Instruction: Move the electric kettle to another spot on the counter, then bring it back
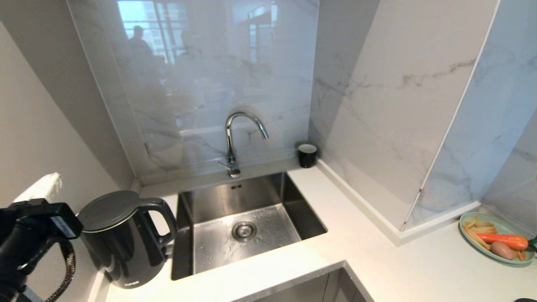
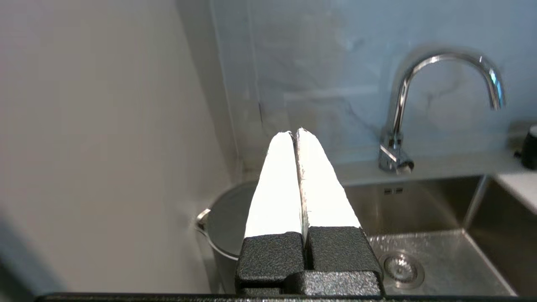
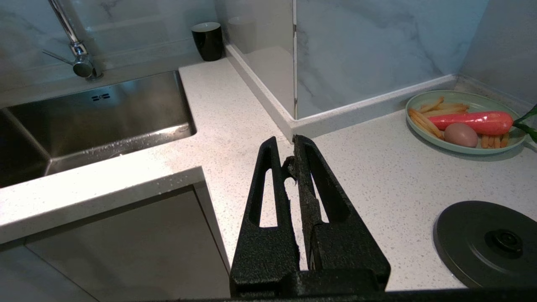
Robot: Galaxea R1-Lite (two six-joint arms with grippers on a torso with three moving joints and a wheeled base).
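Left of the sink the kettle stands on the counter, handle turned toward the basin. I have the left gripper just left of the kettle, jaws together and empty; the right gripper hangs over the counter right of the sink, jaws together too. I judge the kettle heavy, glossy and slippery, so I'd take the thick handle

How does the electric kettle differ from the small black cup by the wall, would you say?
The electric kettle is much larger than the cup. The kettle has a closed lid and looped handle; the cup is open, white inside. The kettle stands left of the sink, the cup behind its right corner. Both are glossy black and upright on the counter.
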